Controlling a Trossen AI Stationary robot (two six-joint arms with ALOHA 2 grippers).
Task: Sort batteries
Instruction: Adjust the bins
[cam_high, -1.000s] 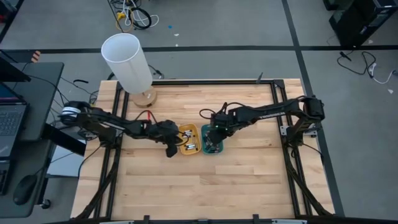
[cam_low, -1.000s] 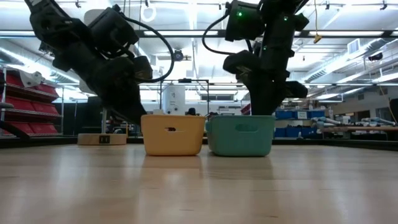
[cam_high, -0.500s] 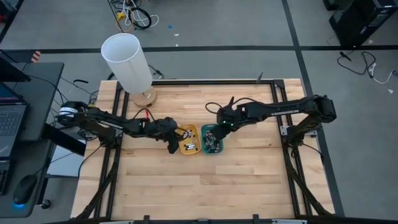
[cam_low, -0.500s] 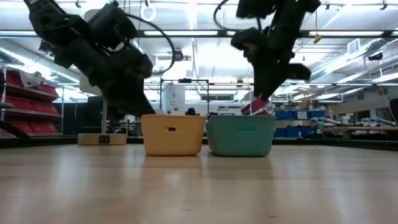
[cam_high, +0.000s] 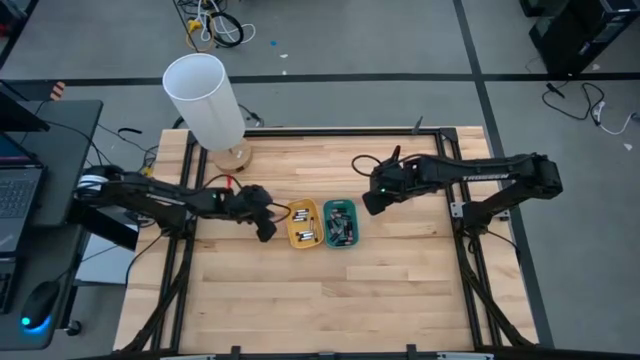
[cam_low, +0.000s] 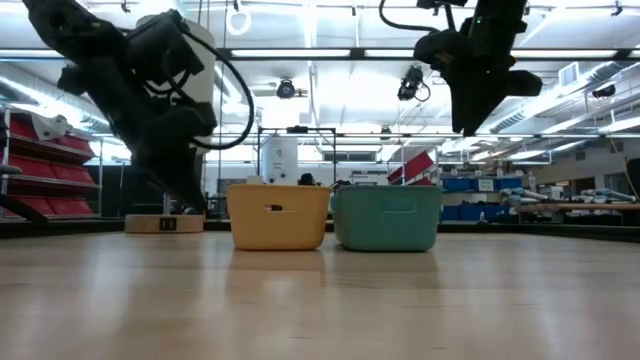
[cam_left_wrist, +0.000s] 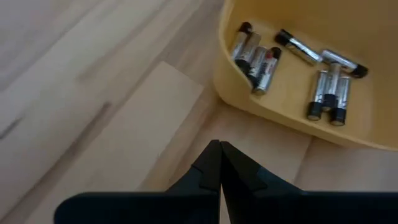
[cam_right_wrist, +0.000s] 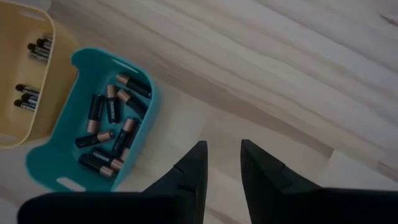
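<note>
- The left arm reaches in from nine o'clock, low over the worktop (cam_high: 400, 290), and ends just to the nine o'clock side of the yellow tray (cam_high: 304, 223).
- The left claw (cam_left_wrist: 219, 151) has its two fingers pressed together with nothing between them; its tip hangs over bare wood beside the yellow tray's wall.
- The right arm stretches from three o'clock toward the middle, raised well above the worktop in the low view.
- The right claw (cam_right_wrist: 219, 152) sits at roughly the two o'clock side of the teal tray (cam_high: 340, 224), apart from it. Its fingers stand a little apart, with only wood showing in the gap.
- The two trays stand side by side, touching or nearly so, near the middle of the worktop, yellow on the nine o'clock side.
- The silver batteries (cam_left_wrist: 297, 65) lie flat on the yellow tray's floor in three loose clusters. Within each trio the cells lie side by side with their long axes roughly parallel; the pair lies roughly end to end.
- The dark batteries (cam_right_wrist: 112, 124) lie flat in the teal tray in a looser heap, long axes pointing several ways, some crossing; from overhead their exact headings are hard to make out.
- A white lamp (cam_high: 209, 103) stands at the eleven o'clock corner.
</note>
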